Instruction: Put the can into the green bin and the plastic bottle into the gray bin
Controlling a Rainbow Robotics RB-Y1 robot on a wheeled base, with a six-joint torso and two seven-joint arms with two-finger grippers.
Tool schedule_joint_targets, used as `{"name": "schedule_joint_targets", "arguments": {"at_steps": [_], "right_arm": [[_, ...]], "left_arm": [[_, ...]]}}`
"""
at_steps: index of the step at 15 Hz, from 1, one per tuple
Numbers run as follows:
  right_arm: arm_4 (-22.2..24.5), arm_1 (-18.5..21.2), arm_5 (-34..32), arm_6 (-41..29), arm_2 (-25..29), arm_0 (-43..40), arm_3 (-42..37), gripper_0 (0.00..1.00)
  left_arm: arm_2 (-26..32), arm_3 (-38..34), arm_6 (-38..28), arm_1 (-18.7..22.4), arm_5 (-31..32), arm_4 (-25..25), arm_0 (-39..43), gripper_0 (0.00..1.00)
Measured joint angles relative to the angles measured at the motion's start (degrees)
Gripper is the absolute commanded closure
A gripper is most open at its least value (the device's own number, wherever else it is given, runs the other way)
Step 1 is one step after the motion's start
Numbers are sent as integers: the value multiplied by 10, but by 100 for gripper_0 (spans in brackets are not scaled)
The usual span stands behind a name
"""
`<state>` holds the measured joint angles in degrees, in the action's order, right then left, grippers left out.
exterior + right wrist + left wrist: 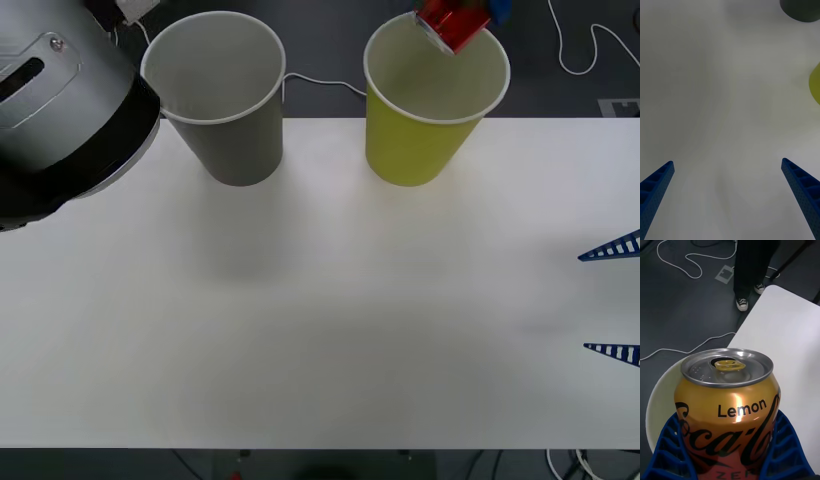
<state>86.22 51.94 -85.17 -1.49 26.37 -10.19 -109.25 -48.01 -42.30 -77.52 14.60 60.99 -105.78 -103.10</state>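
Observation:
My left gripper [472, 14] is shut on the can [450, 24], a red and orange-gold can held tilted just above the far rim of the green bin [410, 150]. In the left wrist view the can [728, 397] sits between the blue fingers [666, 450], with the bin's white inside [657, 408] below it. The gray bin [240, 140] stands upright to the left of the green one. At the table's right edge my right gripper [610, 300] is open and holds nothing, its fingers [655, 187] spread over bare table. The plastic bottle is out of view.
Both cups stand at the far edge of the white table [320, 330]. My left arm's bulky gray and black body [60, 110] hangs over the table's far left corner. White cables [685, 262] lie on the dark floor beyond the table.

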Motion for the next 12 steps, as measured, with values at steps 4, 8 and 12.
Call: {"name": "schedule_joint_targets", "arguments": {"at_steps": [4,8,12], "right_arm": [[0,0,0,0,0,0,0,0],[0,0,0,0,0,0,0,0],[0,0,0,0,0,0,0,0]], "left_arm": [[0,20,2,-12,-11,-9,-1,98],[-1,20,4,-12,-14,-9,-1,0],[0,20,10,-12,-18,-6,-1,0]]}}
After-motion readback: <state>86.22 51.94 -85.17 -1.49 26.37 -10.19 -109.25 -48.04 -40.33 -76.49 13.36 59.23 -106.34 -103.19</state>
